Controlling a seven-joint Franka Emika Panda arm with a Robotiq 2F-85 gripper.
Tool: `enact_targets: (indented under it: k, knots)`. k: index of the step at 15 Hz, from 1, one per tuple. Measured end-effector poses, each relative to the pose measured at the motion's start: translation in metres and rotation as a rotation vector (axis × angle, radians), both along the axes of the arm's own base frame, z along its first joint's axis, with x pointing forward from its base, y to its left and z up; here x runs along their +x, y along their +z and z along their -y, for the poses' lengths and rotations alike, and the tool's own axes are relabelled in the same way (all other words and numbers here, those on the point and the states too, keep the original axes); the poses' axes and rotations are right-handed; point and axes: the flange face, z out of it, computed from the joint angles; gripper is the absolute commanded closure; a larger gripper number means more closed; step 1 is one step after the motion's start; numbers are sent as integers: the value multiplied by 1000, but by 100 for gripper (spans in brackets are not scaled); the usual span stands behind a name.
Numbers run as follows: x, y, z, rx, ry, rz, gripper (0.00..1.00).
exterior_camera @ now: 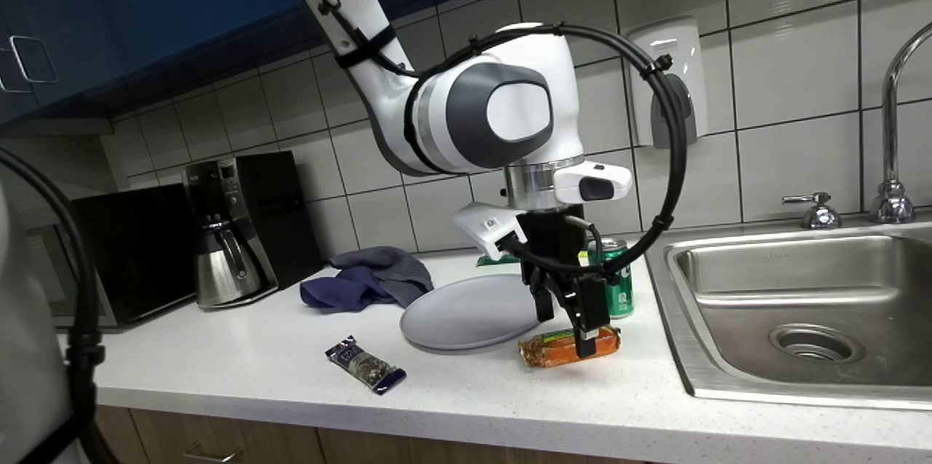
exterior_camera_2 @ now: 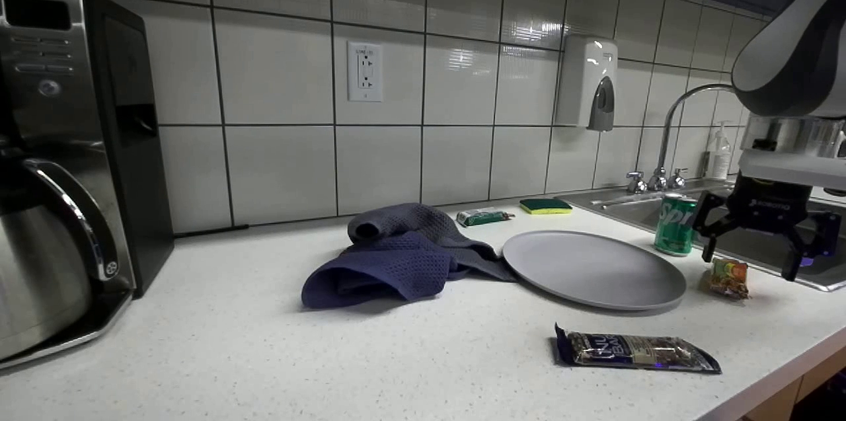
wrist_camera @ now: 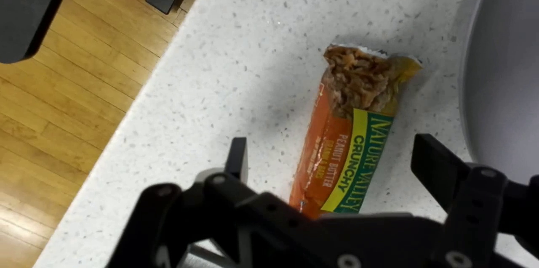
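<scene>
My gripper [exterior_camera: 565, 331] is open and empty above the counter. It also shows open in an exterior view [exterior_camera_2: 749, 264] and in the wrist view [wrist_camera: 331, 152]. An orange and green granola bar [wrist_camera: 337, 154] lies flat beneath it, between the spread fingers in the wrist view, with space on both sides. Its near end is hidden by the gripper. The bar also shows in both exterior views [exterior_camera: 542, 351] [exterior_camera_2: 730, 281]. A grey round plate [exterior_camera_2: 588, 269] lies beside it. A green soda can [exterior_camera: 620, 296] stands behind the bar. A dark-wrapped nut bar [exterior_camera_2: 634, 350] lies nearer the counter's front edge.
A blue-grey cloth [exterior_camera_2: 410, 256] is bunched beside the plate. A green-wrapped bar [exterior_camera_2: 484, 217] and a sponge [exterior_camera_2: 545, 207] lie near the tiled wall. A coffee maker [exterior_camera: 284, 216] stands at one end, a steel sink [exterior_camera: 684, 336] at the other. The counter edge [wrist_camera: 126, 120] drops to wooden floor.
</scene>
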Motion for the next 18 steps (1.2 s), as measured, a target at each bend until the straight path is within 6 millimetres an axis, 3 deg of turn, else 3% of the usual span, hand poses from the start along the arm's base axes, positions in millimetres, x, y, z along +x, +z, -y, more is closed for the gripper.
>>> enact_targets:
  k: [6, 18]
  knots:
    - [1, -11, 16, 32, -76, 2, 0]
    - [17, -28, 17, 66, -75, -28, 0]
